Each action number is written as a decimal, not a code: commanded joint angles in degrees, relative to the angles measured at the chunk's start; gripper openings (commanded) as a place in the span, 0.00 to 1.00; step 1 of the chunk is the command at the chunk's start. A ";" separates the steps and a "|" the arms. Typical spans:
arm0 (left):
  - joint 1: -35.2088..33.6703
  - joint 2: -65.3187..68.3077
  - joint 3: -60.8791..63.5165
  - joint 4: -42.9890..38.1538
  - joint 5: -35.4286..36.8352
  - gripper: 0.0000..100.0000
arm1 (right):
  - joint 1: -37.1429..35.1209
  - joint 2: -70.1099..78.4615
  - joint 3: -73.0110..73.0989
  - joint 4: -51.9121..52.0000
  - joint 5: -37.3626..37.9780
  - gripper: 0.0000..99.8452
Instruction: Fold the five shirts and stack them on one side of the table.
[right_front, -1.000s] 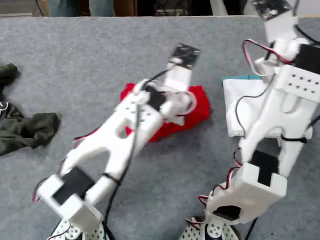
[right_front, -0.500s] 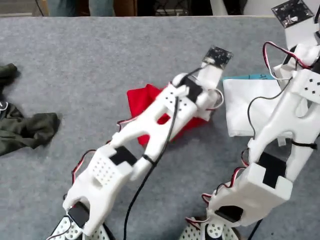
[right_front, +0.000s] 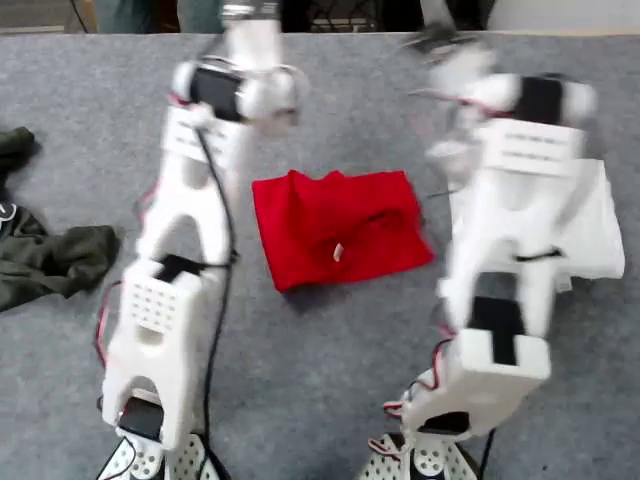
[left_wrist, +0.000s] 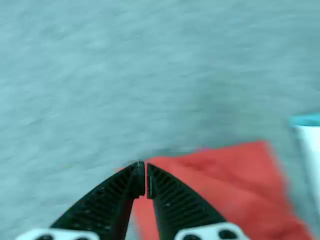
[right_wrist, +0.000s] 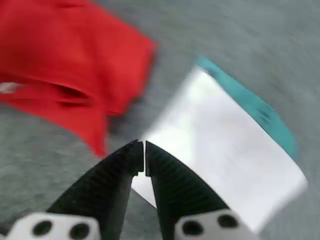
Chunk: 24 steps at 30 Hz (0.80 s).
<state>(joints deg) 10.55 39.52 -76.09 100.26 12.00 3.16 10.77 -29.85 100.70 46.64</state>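
A folded red shirt (right_front: 340, 228) lies in the middle of the grey table (right_front: 330, 390), with nothing holding it. To its right rests a folded white shirt (right_front: 600, 232) on top of a teal one (right_wrist: 252, 102). My left arm (right_front: 210, 130) stands raised at the back left of the red shirt. Its gripper (left_wrist: 145, 177) is shut and empty, hovering over the table near an edge of the red shirt (left_wrist: 225, 185). My right arm (right_front: 515, 170) rises over the white shirt. The right gripper (right_wrist: 144, 150) is shut and empty above an edge of the white shirt (right_wrist: 225, 150).
Crumpled dark green shirts (right_front: 50, 258) lie at the table's left edge, one more bunch (right_front: 15, 145) behind them. The two arm bases stand at the front edge.
My left arm swung off the red shirt to the back left, leaving the shirt lying flat and uncovered. My right arm swung leftward over the white shirt.
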 joint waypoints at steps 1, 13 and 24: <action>-9.36 -6.15 6.20 0.88 -2.37 0.03 | -16.70 -3.47 7.16 -0.62 -2.90 0.01; -21.41 -35.60 63.69 -14.33 -4.84 0.03 | -28.31 15.78 13.49 -16.79 -10.55 0.01; -20.35 -61.98 114.24 -42.55 -9.05 0.03 | -8.35 31.34 -9.89 -20.13 -7.03 0.01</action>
<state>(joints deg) -10.73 -14.11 29.58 62.11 3.91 -11.34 40.31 -30.20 81.36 37.76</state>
